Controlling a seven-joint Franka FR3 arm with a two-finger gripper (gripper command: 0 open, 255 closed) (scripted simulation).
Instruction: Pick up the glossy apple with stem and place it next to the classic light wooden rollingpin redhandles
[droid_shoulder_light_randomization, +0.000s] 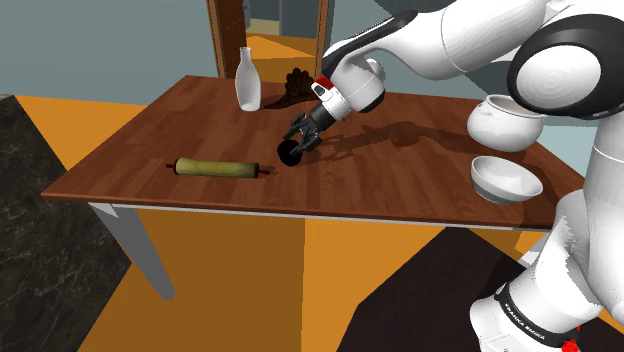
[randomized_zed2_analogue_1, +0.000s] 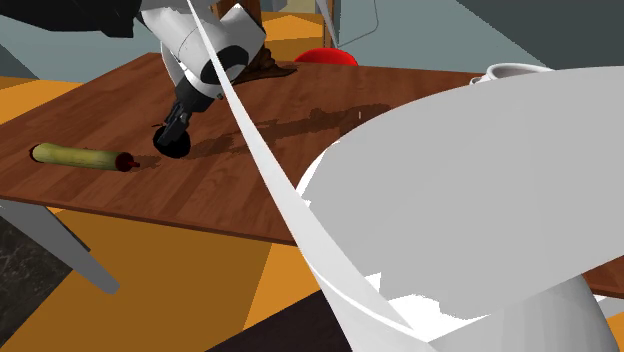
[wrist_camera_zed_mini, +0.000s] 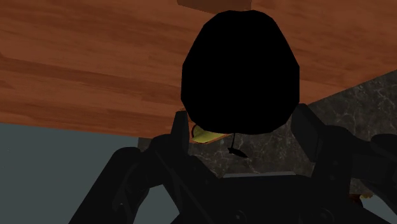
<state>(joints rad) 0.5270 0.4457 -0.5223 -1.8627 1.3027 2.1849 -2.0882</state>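
fingers (wrist_camera_zed_mini: 315, 137) clenched on the apple (droid_shoulder_light_randomization: 292, 153), drawn black, holding it low over the table (droid_shoulder_light_randomization: 420, 190) near the rolling pin (droid_shoulder_light_randomization: 215, 168), likely for set-down beside its handle.

The apple (droid_shoulder_light_randomization: 291, 155) is pure black, like the gripper (droid_shoulder_light_randomization: 297, 146). The rolling pin (droid_shoulder_light_randomization: 215, 168) is olive-green with dark red handles. The tabletop (droid_shoulder_light_randomization: 130, 150) shows reddish-brown wood grain. Bottle (droid_shoulder_light_randomization: 248, 82) and bowls (droid_shoulder_light_randomization: 505, 180) are white. The floor (droid_shoulder_light_randomization: 230, 265) is orange.
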